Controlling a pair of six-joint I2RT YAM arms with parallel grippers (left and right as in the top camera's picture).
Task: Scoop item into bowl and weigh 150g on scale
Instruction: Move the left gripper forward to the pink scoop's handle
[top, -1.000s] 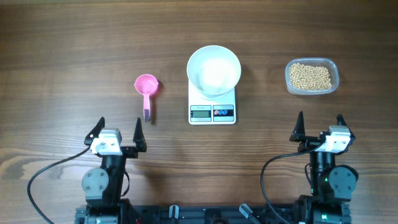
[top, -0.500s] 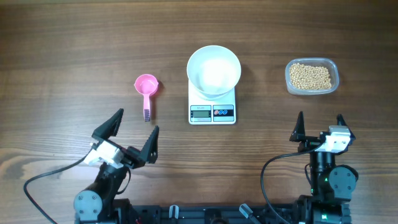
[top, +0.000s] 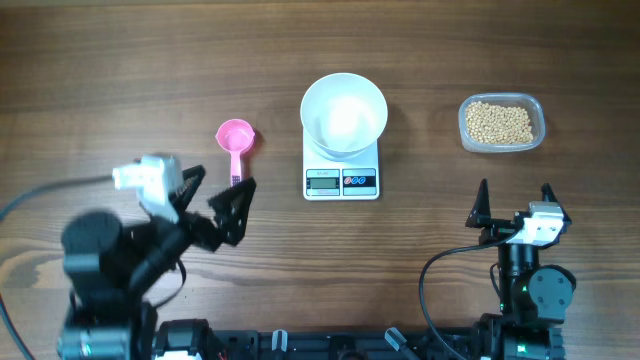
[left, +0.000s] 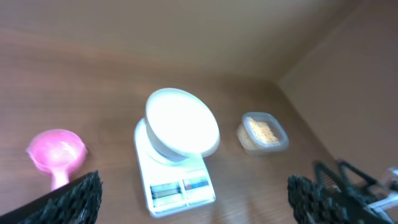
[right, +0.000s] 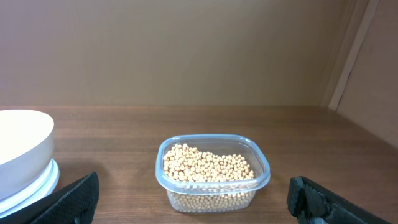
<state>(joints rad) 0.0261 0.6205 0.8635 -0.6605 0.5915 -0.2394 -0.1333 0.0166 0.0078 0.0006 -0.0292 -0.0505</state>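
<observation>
Clearance | left pincer (top: 218, 190) spread, tips well clear of scoop (top: 236, 140) handle | right pincer (top: 514, 190) spread, well apart from beans (top: 500, 122)

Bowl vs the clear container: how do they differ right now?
The bowl is round and opaque white; the container is rectangular with rounded corners and clear. The bowl looks empty; the container holds beans. The bowl sits on the scale; the container rests on the table. Both are upright and uncovered.
</observation>
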